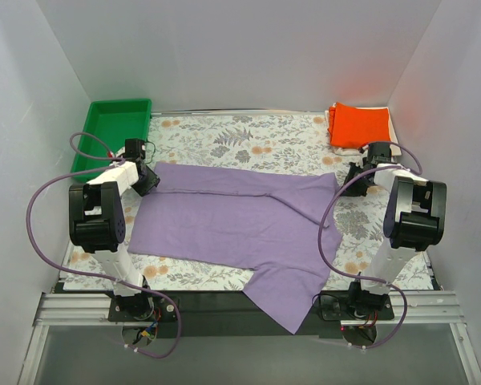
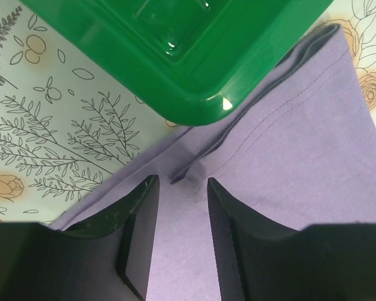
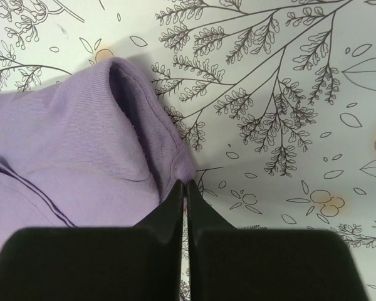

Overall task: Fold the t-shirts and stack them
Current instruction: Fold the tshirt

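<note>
The lavender t-shirt (image 1: 240,224) lies spread across the middle of the table, its top part folded over and one end hanging over the near edge. My left gripper (image 1: 148,178) is open at the shirt's back left corner; in the left wrist view the gripper (image 2: 182,183) straddles the lavender cloth (image 2: 288,138), and the hem lies just ahead of the fingertips. My right gripper (image 1: 354,180) is at the shirt's back right corner. In the right wrist view it (image 3: 185,183) is shut, pinching the bunched edge of the shirt (image 3: 81,150). The folded orange t-shirt (image 1: 359,124) lies at the back right on a whitish one (image 1: 391,122).
The green plastic tray (image 1: 116,128) stands at the back left, close ahead of my left gripper; its corner (image 2: 194,81) almost touches the shirt's edge. White walls close in the left, back and right sides. The floral tablecloth (image 3: 288,94) shows to the right of the shirt.
</note>
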You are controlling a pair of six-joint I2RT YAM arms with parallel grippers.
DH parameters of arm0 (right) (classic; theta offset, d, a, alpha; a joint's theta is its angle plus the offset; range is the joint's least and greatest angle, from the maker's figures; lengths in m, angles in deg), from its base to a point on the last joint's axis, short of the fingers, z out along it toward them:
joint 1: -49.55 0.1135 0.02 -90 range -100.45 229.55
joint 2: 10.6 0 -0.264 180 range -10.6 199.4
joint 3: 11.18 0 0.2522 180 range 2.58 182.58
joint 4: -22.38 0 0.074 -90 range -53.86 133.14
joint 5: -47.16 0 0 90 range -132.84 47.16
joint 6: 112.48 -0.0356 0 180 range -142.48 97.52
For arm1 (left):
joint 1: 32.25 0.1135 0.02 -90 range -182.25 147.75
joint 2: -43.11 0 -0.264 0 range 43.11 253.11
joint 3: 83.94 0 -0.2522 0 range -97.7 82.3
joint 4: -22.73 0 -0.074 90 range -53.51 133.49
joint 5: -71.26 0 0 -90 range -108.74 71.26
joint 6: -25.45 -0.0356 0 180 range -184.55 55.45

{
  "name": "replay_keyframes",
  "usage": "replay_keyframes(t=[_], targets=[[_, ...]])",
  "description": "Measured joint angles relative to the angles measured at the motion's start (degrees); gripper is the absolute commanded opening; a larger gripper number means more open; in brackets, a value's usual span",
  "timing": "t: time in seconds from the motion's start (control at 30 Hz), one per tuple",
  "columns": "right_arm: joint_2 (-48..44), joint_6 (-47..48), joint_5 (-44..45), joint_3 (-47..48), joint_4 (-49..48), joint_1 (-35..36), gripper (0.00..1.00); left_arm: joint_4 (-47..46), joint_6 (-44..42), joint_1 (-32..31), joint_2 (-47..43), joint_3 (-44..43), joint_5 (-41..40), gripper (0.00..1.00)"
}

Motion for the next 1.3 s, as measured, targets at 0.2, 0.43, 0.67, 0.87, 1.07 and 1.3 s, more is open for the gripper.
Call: replay_keyframes(t=[0.2, 0.43, 0.67, 0.87, 1.07, 1.3], targets=[[0.0, 0.0, 0.2, 0.0, 0.0, 0.0, 0.01, -0.4, 0.7, 0.0, 0.0, 0.5, 1.3, 0.3], [0.0, 0.0, 0.2, 0.0, 0.0, 0.0, 0.01, -1.1, 1.2, 0.0, 0.0, 0.6, 2.1, 0.19], [0.0, 0.0, 0.2, 0.0, 0.0, 0.0, 0.01, -1.2, 1.3, 0.0, 0.2, 0.7, 2.1, 0.0], [0.0, 0.2, 0.6, 0.0, 0.0, 0.0, 0.01, -0.3, 0.2, 0.0, 0.2, 0.4, 0.1, 0.0], [0.0, 0.3, 0.7, 0.0, 0.0, 0.0, 0.01, 0.7, -1.5, 0.0, 0.4, -1.2, -1.0, 0.0], [0.0, 0.6, 0.9, 0.0, 0.0, 0.0, 0.01, 1.8, -3.0, 0.0, 1.9, -3.9, -1.9, 0.0]])
